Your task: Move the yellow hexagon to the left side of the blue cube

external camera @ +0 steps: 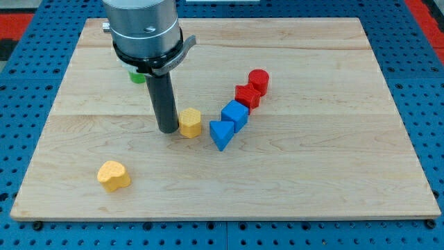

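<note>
The yellow hexagon (190, 122) sits near the board's middle. My tip (168, 129) rests just to its left, touching or nearly touching it. The blue cube (235, 114) lies to the right of the hexagon, with a small gap between them. A blue triangle (221, 134) sits against the cube's lower left, just right of the hexagon.
A red star-like block (248, 95) and a red cylinder (259, 80) line up above and right of the blue cube. A yellow heart (113, 176) lies at the lower left. A green block (137, 76) is mostly hidden behind the arm. The wooden board (333, 173) has blue pegboard around it.
</note>
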Tool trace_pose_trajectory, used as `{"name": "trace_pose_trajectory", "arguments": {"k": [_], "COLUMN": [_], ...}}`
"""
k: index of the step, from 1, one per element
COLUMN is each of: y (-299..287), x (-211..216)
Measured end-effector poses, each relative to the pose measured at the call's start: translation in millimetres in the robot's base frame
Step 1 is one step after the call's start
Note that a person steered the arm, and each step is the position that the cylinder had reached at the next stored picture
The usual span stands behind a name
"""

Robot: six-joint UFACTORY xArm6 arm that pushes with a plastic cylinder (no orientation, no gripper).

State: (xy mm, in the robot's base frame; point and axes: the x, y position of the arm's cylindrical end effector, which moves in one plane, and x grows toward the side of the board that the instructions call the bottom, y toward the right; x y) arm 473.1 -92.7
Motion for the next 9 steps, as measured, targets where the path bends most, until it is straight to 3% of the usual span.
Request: {"name": "trace_pose_trajectory", "arguments": {"k": [2,4,9], "y": [-21.4,6.7,35.1], "x": [2.8,19.2,10.3]}}
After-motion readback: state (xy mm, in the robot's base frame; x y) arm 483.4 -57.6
